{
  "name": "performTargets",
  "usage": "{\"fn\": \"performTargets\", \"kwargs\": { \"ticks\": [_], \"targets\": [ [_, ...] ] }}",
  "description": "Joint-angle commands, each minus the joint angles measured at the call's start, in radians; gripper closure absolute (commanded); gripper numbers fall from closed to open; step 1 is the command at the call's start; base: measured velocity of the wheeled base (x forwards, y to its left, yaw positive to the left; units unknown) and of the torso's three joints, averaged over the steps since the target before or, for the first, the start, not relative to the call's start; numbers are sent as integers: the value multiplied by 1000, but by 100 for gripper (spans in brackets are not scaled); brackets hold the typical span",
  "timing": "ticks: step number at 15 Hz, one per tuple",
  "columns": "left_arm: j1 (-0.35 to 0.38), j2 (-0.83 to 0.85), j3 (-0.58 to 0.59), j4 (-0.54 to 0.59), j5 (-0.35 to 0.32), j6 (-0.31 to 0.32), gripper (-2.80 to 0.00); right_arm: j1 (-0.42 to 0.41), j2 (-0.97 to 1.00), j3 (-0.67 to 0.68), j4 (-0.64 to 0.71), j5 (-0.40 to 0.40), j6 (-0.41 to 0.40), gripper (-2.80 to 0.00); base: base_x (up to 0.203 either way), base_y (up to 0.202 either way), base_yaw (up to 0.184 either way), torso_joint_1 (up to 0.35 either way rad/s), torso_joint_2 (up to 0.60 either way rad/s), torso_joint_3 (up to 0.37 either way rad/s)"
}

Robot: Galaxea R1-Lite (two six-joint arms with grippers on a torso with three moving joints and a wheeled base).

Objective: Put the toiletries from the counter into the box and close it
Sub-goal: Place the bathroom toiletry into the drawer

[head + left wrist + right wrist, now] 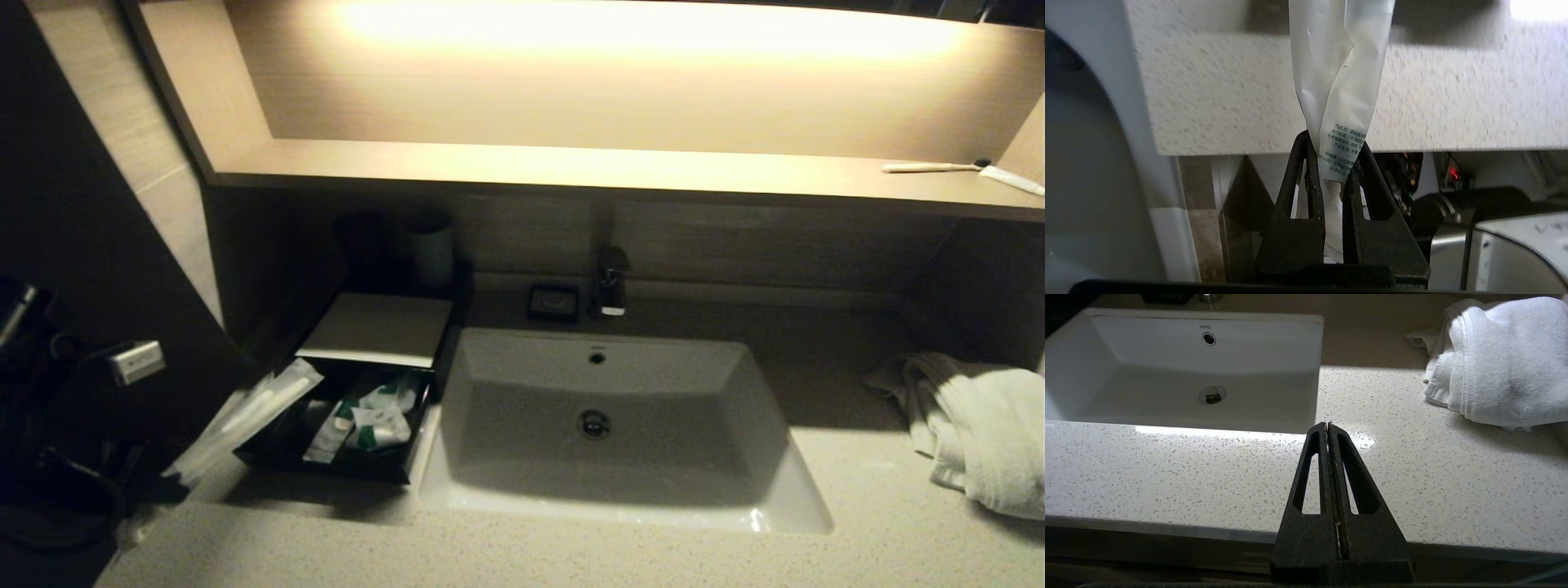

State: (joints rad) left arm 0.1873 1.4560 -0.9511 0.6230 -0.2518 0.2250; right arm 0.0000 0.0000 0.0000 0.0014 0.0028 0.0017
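Note:
My left gripper [1334, 141] is shut on two long slim wrapped sticks [1339, 81], near their printed end, just off the counter's [1229, 94] front edge. In the head view the sticks [245, 416] slant up from the dark lower left, and their far end reaches the left side of the box's open black drawer [326, 469]. Several white sachets with green marks [367, 420] lie in that drawer. The box's cream top panel [380, 327] sits behind it. My right gripper [1327, 425] is shut and empty above the counter's [1167, 469] front edge, right of the basin.
A white basin [759, 490] fills the counter's middle, with a tap [611, 282] and a small black dish [553, 302] behind it. A pale cup [431, 249] stands behind the box. A white towel [988, 433] lies at the right. A toothbrush [931, 167] rests on the lit shelf.

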Motion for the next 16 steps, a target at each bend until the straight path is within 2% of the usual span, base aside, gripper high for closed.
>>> {"fn": "performTargets", "kwargs": {
  "ticks": [1,3,8,10,16],
  "targets": [
    [-14,29,-39,8,7,-16,0,0,0,0,0,0,0,0,0,0,0,0,0,0],
    [-30,62,-77,31,7,-26,0,0,0,0,0,0,0,0,0,0,0,0,0,0],
    [-130,150,-172,99,12,-126,0,0,0,0,0,0,0,0,0,0,0,0,0,0],
    [-144,165,-196,146,14,-128,0,0,0,0,0,0,0,0,0,0,0,0,0,0],
    [-144,239,-232,144,59,-142,0,0,0,0,0,0,0,0,0,0,0,0,0,0]
  ]
}}
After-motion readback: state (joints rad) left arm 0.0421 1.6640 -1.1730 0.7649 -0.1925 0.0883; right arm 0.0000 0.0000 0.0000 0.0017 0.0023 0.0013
